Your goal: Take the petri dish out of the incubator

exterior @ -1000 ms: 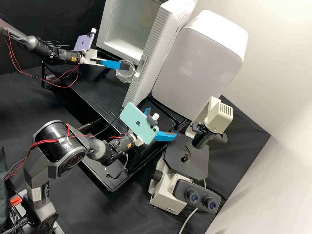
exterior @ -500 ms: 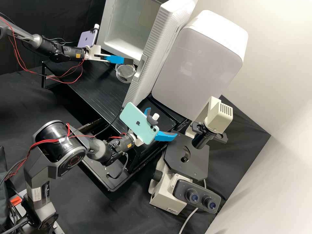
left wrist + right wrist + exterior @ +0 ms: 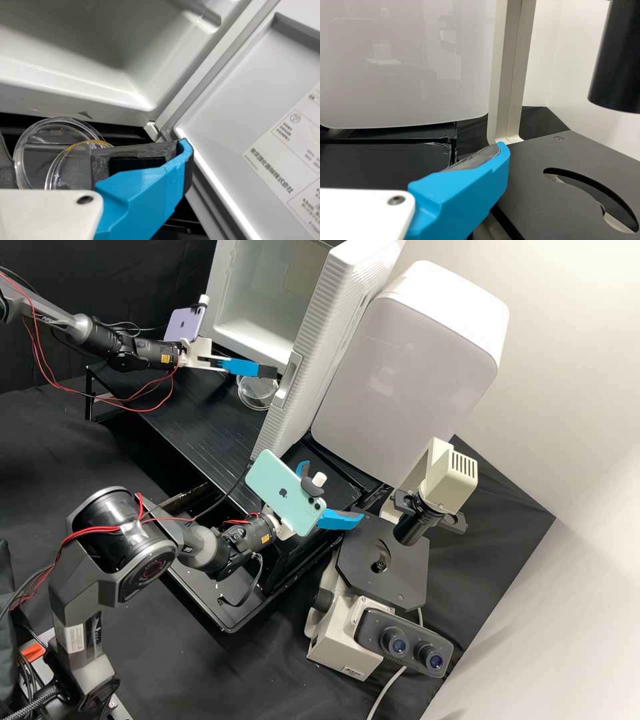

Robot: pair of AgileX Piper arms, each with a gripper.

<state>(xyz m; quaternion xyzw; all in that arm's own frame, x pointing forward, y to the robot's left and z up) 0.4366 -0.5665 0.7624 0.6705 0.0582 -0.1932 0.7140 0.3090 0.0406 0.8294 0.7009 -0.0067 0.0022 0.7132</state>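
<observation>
Outside one incubator (image 3: 235, 300), one petri dish (image 3: 257, 392)

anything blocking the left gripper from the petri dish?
Nothing visible does. The left gripper hangs just over the petri dish, which is on the black bench in front of the open incubator, beside its door.

Left arm (image 3: 107, 343) extends from ten o'clock, right arm (image 3: 207, 550) from between seven and eight.
The left gripper (image 3: 252, 368) sits at eleven o'clock; the right gripper (image 3: 345, 519) just off centre, toward five.
</observation>
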